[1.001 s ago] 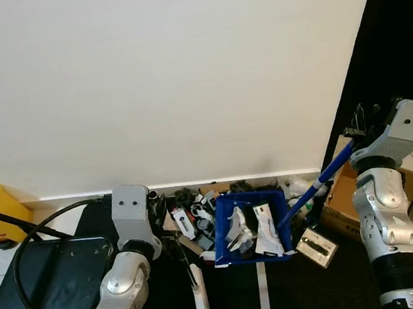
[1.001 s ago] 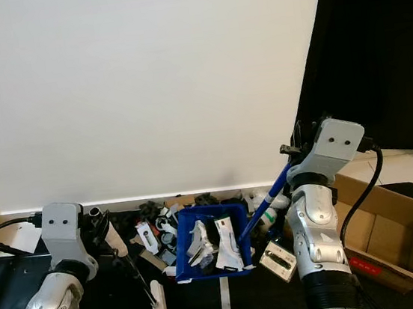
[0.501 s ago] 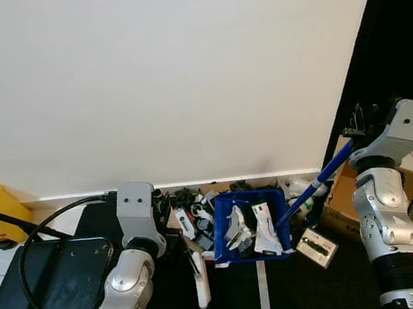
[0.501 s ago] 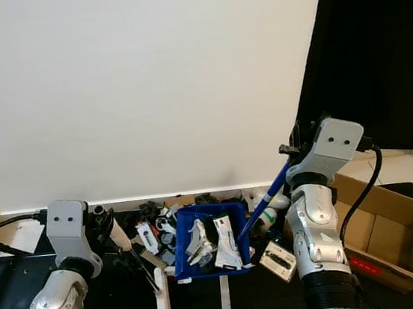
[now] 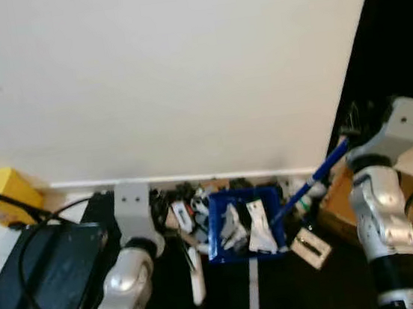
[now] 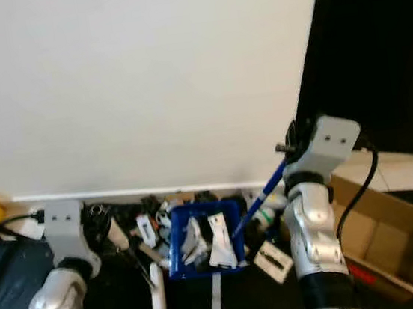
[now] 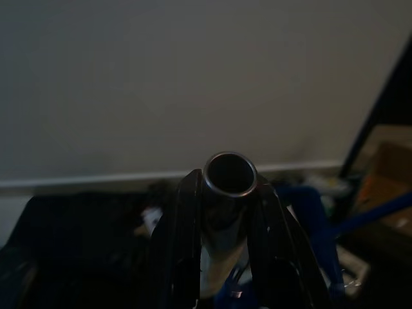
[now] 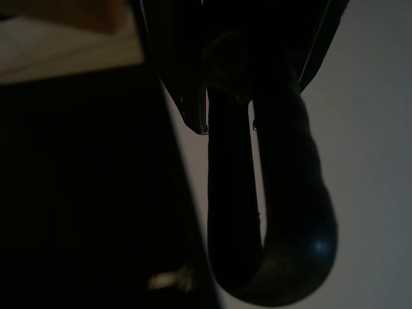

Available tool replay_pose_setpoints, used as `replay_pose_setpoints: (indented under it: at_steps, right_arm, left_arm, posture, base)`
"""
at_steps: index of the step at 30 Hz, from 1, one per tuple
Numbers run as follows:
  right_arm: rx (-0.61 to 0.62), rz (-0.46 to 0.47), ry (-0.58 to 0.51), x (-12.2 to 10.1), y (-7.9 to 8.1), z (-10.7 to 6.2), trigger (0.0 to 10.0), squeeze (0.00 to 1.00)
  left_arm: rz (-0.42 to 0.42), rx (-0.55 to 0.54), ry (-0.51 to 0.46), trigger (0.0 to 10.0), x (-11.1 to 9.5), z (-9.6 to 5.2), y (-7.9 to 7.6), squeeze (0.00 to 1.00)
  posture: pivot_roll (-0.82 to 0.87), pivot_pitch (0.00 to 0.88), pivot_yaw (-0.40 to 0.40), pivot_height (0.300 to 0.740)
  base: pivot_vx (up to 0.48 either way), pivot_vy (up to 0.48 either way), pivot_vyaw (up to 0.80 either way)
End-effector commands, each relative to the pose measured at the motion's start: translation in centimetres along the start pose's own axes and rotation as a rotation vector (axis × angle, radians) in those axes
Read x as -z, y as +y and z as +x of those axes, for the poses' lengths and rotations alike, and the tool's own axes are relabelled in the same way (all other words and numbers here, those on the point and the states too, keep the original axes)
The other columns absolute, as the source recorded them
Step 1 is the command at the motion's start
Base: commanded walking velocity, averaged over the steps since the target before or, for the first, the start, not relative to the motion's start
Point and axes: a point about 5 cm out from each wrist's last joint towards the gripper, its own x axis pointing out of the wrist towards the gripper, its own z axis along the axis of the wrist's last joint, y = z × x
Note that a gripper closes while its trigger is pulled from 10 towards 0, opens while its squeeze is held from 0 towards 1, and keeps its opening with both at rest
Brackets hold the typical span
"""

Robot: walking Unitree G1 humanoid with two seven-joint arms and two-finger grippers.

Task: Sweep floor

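Fingers (image 7: 180,244) of left gripper (image 7: 222,248) clamped grey metal tube (image 7: 230,175), right gripper (image 8: 254,96) gripped blue-handled dustpan (image 5: 247,223); mid-sweep, next push debris in.

I'm looking at what seems a plain room in a home or storeroom: a bare white wall (image 5: 167,76) meets a dark floor (image 5: 298,286) at a pale skirting. Small litter (image 5: 186,206) lies heaped along the wall by a blue bin (image 5: 246,229), with an open cardboard box (image 6: 387,245) and a yellow box (image 5: 3,187) nearby.
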Motion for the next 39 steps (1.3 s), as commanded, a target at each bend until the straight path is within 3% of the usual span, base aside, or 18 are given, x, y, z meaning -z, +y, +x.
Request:
replay_pose_setpoints:
  at_steps: [1, 26, 39]
  right_arm:
    - [-0.020, 0.026, -0.053, -1.12, 0.67, 0.22, 10.0, 0.00]
    - [-0.030, 0.024, -0.047, -1.00, 0.79, 0.15, 10.0, 0.00]
    - [-0.034, 0.023, -0.043, -0.92, 0.81, 0.10, 10.0, 0.00]
  left_arm:
    - [0.014, -0.016, -0.014, 10.0, -0.38, -0.05, 0.37, 0.00]
    - [0.011, -0.018, -0.008, 10.0, -0.34, 0.00, 0.45, 0.00]
    - [-0.001, -0.033, 0.007, 10.0, -0.22, 0.03, 0.52, 0.00]
  posture:
    - [0.08, 0.121, 0.104, 0.740]
    - [0.08, 0.120, 0.103, 0.740]
    - [0.08, 0.118, 0.102, 0.740]
  base:
    - [0.000, -0.439, 0.00]
    - [0.000, -0.401, 0.00]
    - [0.000, 0.000, 0.00]
